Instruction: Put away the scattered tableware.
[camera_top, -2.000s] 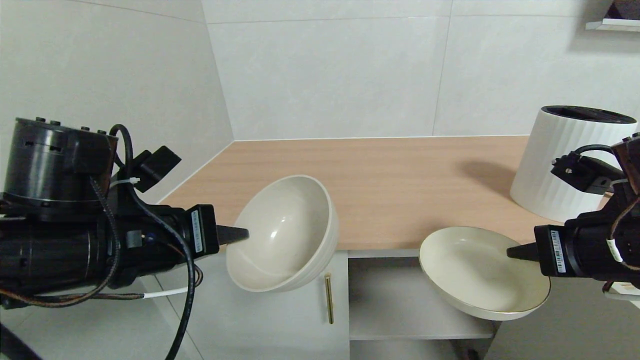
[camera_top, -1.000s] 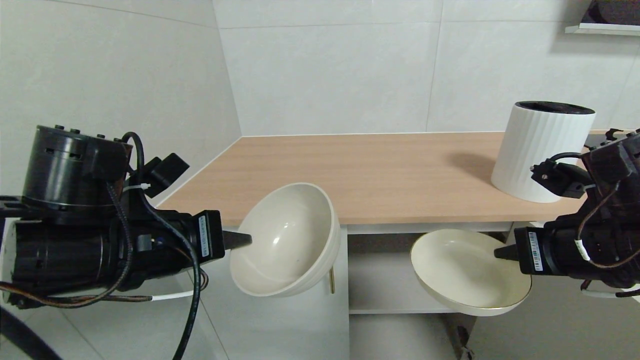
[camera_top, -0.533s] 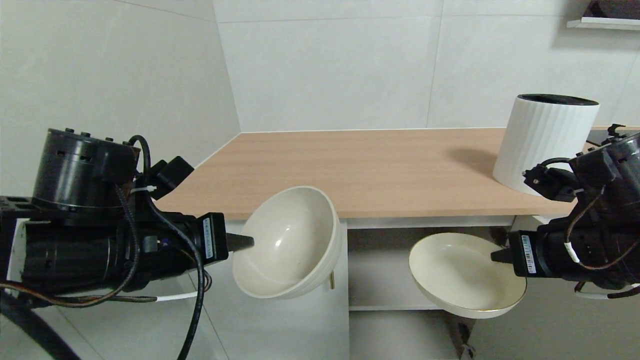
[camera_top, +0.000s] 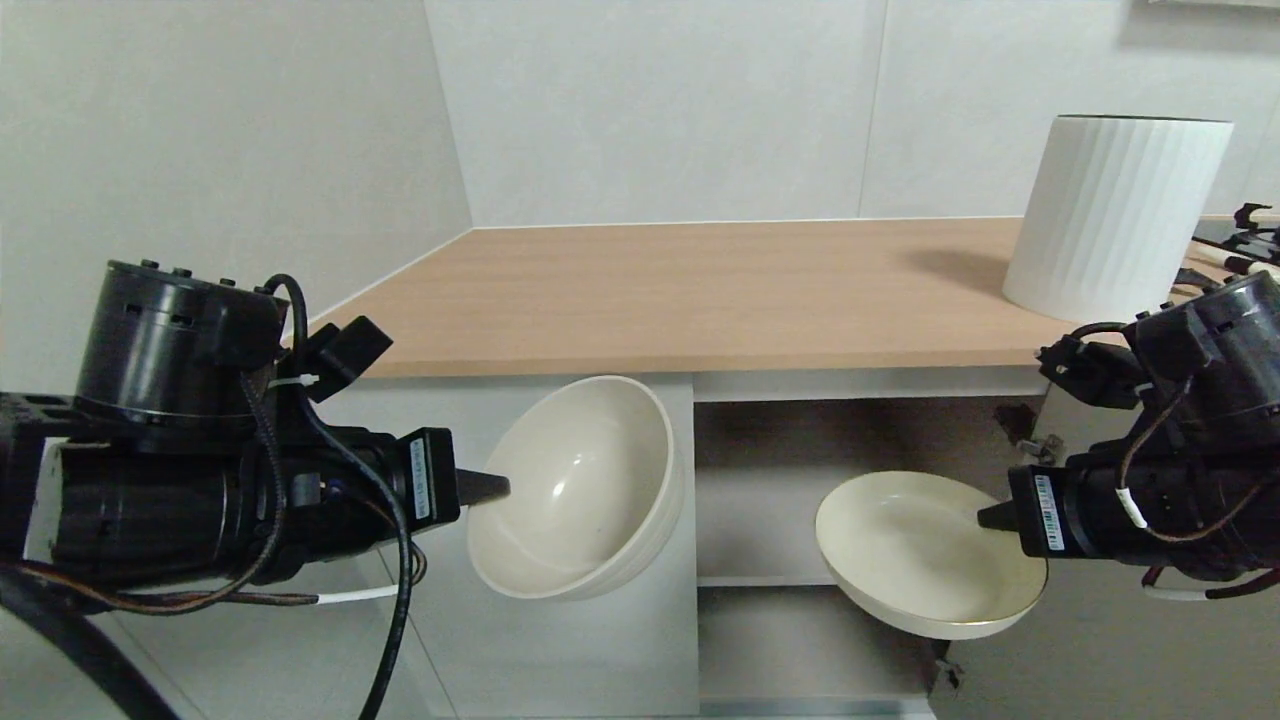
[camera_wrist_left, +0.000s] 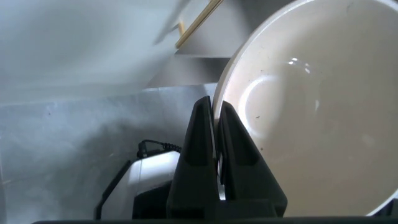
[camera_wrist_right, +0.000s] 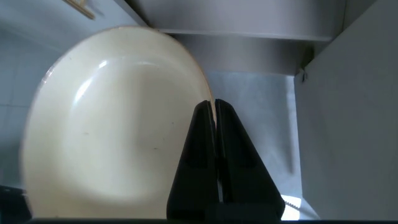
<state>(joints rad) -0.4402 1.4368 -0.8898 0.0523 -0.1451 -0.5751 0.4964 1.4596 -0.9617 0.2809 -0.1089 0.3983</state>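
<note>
The deep cream bowl (camera_top: 575, 490) hangs in the air just below the front edge of the wooden surface (camera_top: 700, 290), in front of the closed white cabinet door (camera_top: 560, 650). It is tipped so that its hollow faces up and toward me. My left gripper (camera_top: 490, 488) is clenched on its rim, one finger inside and one outside. The shallow cream plate (camera_top: 920, 555) is held apart from the bowl, to its right, before the open cabinet compartment (camera_top: 760, 500) and about level with the shelf (camera_top: 760, 582). My right gripper (camera_top: 990, 517) is pinching the plate's rim on its right side. On the surface, toward its right end, a white ribbed container (camera_top: 1115, 215) stands upright.
</note>
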